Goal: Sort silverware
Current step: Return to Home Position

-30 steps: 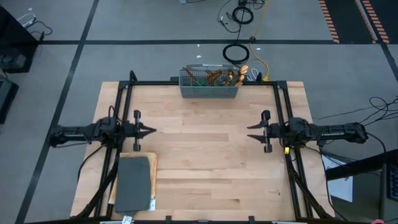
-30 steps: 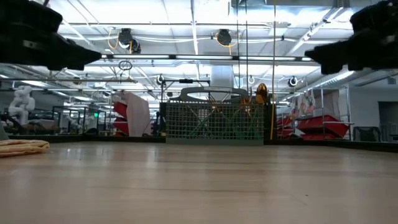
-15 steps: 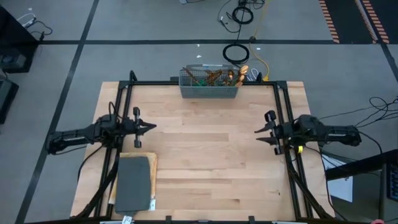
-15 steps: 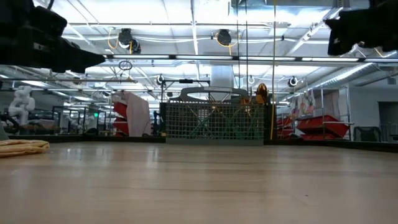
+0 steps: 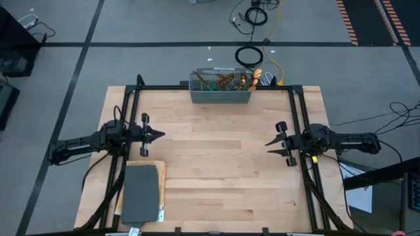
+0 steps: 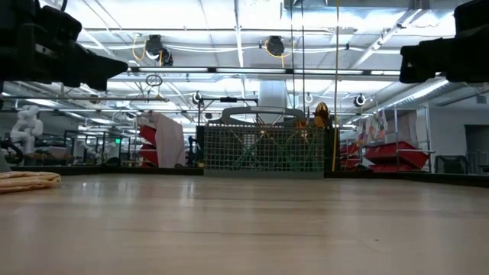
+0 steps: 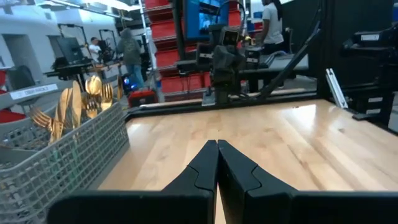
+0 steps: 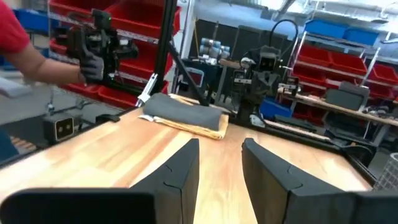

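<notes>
The silverware (image 5: 226, 80) stands bunched in the grey mesh caddy (image 5: 220, 95) at the table's far edge, gold heads up (image 7: 68, 109) and teal handles down inside the mesh (image 6: 263, 149). My left gripper (image 5: 161, 134) hovers shut over the table's left side, pointing toward the middle (image 7: 217, 146). My right gripper (image 5: 268, 143) hovers open over the right side, facing it (image 8: 221, 146). In the low view both are well above the wood, left (image 6: 114, 69) and right (image 6: 409, 63). Neither is near the caddy.
A dark grey folded pad on a tan cloth (image 5: 141, 192) lies at the near-left corner (image 8: 186, 115). Black frame rails (image 5: 131, 111) run along the left, right and far sides. Bare wood (image 5: 216, 164) lies between the grippers. A person's red sleeve (image 8: 12, 28) shows beyond the table.
My right gripper has drawn back a little toward the table's right edge, rising and then dropping part of the way, with its wrist turning. My left arm has swung slightly, carrying its gripper a little toward the far edge. The caddy and the silverware have stayed put.
</notes>
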### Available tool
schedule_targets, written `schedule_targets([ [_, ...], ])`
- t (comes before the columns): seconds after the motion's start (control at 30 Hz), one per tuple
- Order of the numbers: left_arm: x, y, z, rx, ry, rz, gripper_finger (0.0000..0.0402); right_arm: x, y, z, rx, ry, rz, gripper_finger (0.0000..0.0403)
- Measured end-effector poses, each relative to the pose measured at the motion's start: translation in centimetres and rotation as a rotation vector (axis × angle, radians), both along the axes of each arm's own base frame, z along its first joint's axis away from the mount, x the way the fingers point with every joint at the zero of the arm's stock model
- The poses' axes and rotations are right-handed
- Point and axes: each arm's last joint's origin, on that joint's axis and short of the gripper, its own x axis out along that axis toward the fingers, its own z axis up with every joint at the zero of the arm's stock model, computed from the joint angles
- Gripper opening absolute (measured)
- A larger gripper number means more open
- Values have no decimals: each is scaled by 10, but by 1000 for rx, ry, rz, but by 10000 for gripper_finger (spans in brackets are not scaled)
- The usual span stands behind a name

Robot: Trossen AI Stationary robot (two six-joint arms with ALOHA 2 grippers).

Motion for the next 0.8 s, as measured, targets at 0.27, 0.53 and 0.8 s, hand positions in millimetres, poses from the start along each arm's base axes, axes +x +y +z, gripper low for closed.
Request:
schedule_targets([
  [0.27, 1, 0, -1, 23, 5, -6, 11, 1, 0, -1, -38, 0, -1, 109],
  [0.53, 1, 0, -1, 17, 3, -5, 11, 1, 0, -1, 55, 25, 2, 109],
  [0.8, 1, 0, -1, 17, 3, -3, 11, 1, 0, -1, 83, 34, -2, 109],
])
